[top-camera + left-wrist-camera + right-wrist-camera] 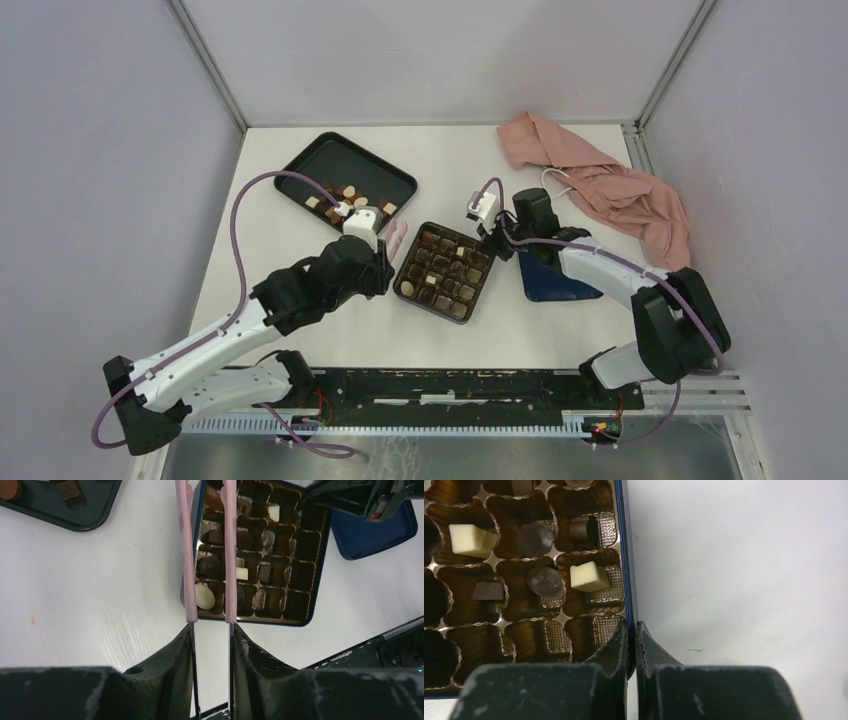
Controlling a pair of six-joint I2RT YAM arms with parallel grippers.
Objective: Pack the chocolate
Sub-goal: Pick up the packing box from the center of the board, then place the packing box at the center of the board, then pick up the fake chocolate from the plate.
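Robot lab cell: white table (560,330), plain grey walls (100,150), aluminium frame posts (205,65), arms (215,340) on rail (450,385)

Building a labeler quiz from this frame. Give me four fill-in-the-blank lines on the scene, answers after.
1. The right gripper is shut on the rim of the gridded ____.
2. The left gripper has fingers in ____ sleeves.
3. Loose chocolate lies in the black ____ at the back left.
4. The dark blue lid lies under the ____ arm.
Missing words: box; pink; tray; right.
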